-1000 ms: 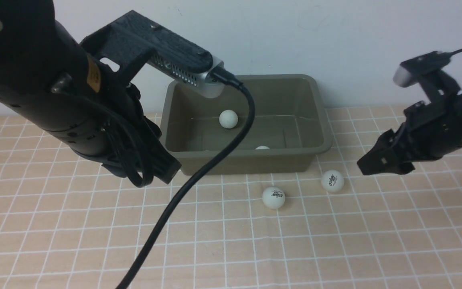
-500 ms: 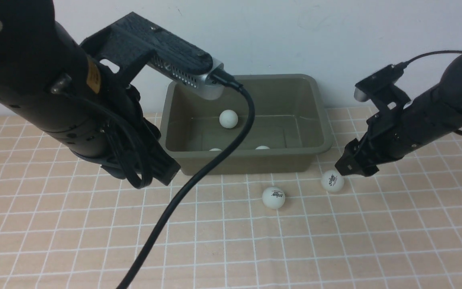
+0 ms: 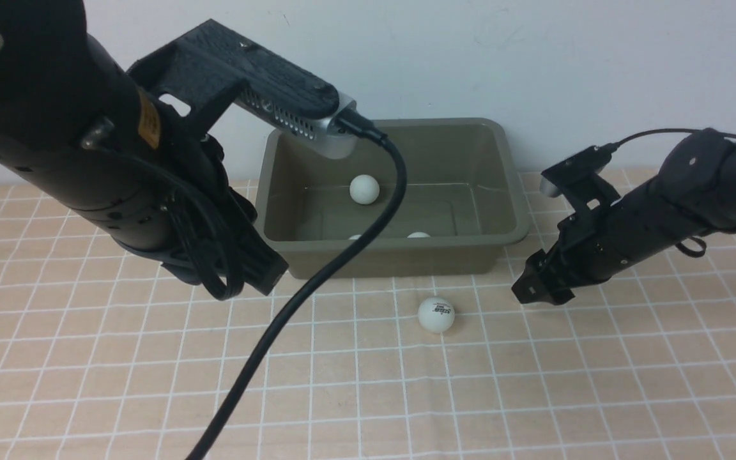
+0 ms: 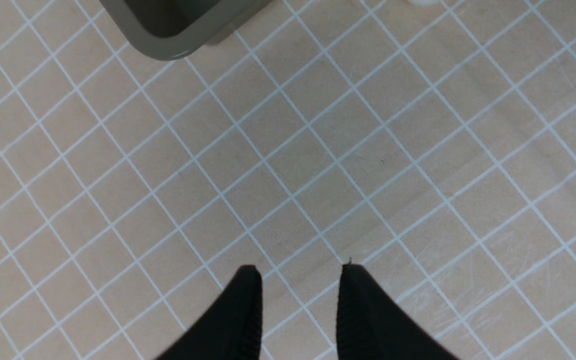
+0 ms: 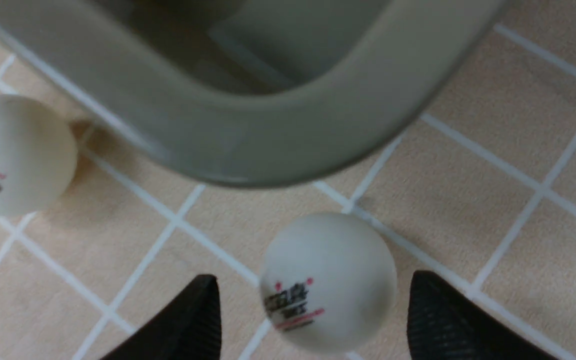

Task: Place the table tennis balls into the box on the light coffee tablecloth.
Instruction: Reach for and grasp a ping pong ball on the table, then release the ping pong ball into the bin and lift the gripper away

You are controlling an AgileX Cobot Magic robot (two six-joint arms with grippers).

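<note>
The right end effector (image 3: 528, 291) hung low over the cloth-covered counter with its jaws spread wide, one black finger (image 5: 188, 320) on either side of a table tennis ball (image 5: 328, 282) and neither visibly touching it. That stance looked chosen to bracket the ball before closing on it. The front view hid this ball behind the end effector. Just beyond the fingertips sat a rounded corner of the box (image 5: 268, 145), close enough that a lift would probably need to clear the flared rim. A second loose ball (image 3: 436, 314) rested on the light coffee tablecloth (image 3: 534, 383) near the end effector on the robot's right side, apart from both the fingers and the box. Three more balls lay inside the box, one in plain sight (image 3: 364, 189) and two showing only their tops above the near wall (image 3: 418, 235), so the job appeared a little past half done. The left end effector (image 4: 300, 272) was parked well away from the right one, slightly parted and empty over bare checked cloth, with a corner of the box ahead of its tips, likely to leave the working area free. Both loose balls carried a small dark logo with red marks, too blurred to read.
</note>
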